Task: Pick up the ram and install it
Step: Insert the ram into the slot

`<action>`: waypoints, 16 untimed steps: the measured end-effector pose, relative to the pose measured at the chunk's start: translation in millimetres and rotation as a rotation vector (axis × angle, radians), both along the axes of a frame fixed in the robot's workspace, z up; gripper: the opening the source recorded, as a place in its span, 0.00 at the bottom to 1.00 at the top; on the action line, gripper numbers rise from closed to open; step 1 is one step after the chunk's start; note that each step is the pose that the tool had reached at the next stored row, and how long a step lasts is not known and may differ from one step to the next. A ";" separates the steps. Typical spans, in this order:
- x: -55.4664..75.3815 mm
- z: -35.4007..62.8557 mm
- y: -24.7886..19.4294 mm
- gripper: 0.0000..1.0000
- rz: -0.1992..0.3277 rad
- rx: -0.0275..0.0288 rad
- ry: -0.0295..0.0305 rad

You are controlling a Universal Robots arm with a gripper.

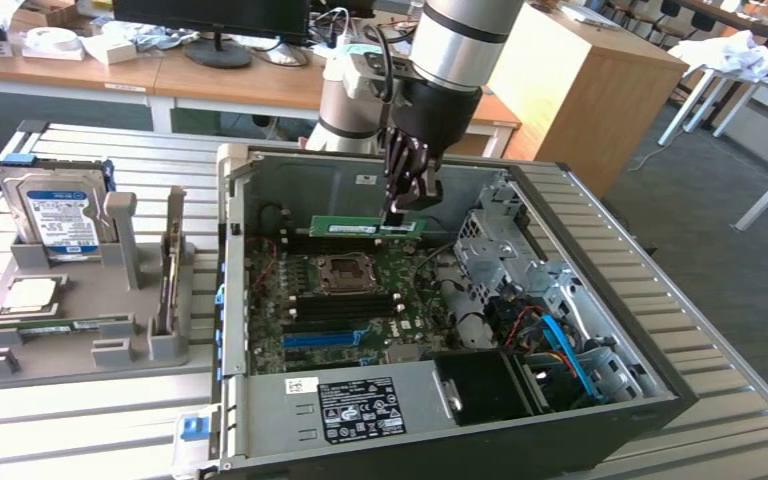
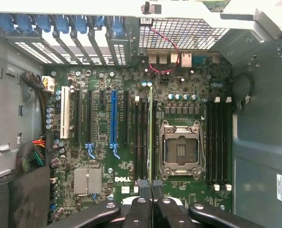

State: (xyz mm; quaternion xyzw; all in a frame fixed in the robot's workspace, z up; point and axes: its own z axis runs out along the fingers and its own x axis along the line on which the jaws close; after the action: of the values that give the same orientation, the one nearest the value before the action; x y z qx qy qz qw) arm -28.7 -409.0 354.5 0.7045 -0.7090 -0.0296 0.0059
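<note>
The arm's black fingers [image 1: 398,200] are clamped on one end of the long, thin green ram stick [image 1: 364,226]. It hangs level inside the open grey metal computer case [image 1: 598,300], to one side of the square silver processor socket [image 1: 344,268]. From the wrist camera the stick [image 2: 151,137] is edge-on, just beside that socket [image 2: 179,149], along the black memory slots [image 2: 142,137].

Looked across a ribbed silver metal table [image 1: 91,425] to a long pale wooden table [image 1: 237,85] carrying a black flat monitor [image 1: 211,15] on a round foot. Saw a tall pale wooden cabinet [image 1: 584,100] beside it, toward the exterior view's right. Noted dark grey floor [image 1: 718,290] below, and white metal table legs [image 1: 704,95] farther right under a crumpled white cloth [image 1: 731,55].
</note>
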 end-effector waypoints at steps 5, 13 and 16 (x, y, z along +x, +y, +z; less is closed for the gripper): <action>0.0 0.0 0.0 0.12 0.000 0.0000 0.0000; 0.0 -4.9 0.0 0.12 0.000 0.0000 0.0001; 0.0 -9.0 0.0 0.12 0.000 0.0000 0.0000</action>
State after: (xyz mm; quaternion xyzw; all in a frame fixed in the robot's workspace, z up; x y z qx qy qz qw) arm -28.7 -409.0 345.5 0.7045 -0.7090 -0.0296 0.0059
